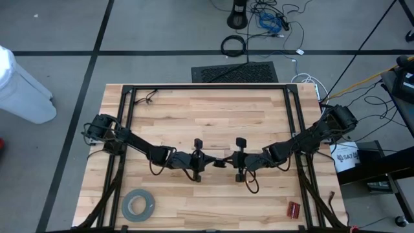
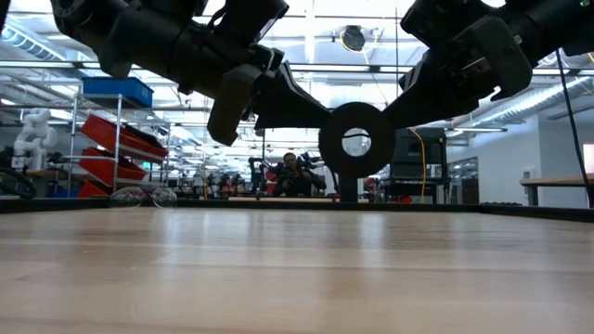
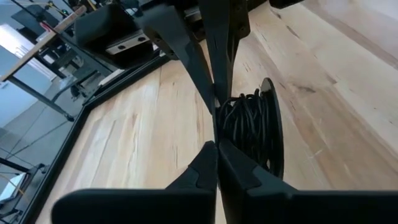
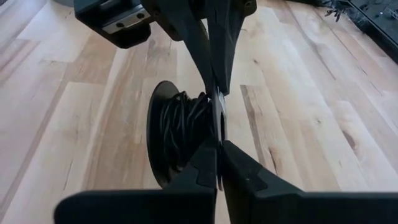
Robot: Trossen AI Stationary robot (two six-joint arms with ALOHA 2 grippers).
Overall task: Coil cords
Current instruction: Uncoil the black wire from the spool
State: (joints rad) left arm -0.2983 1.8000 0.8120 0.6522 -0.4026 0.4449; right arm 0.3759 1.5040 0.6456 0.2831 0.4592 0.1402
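Cords [image 3: 249, 124] sit wound on a small spool, held above the worktop [image 1: 194, 113]. Left gripper [image 1: 206, 160] and right gripper [image 1: 231, 160] each pinch a side with shut fingers. One slip and the wire could unwind.

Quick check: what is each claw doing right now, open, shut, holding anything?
Left claw: shut on the spool rim, held above the table.
Right claw: shut on the opposite side of the same rim.
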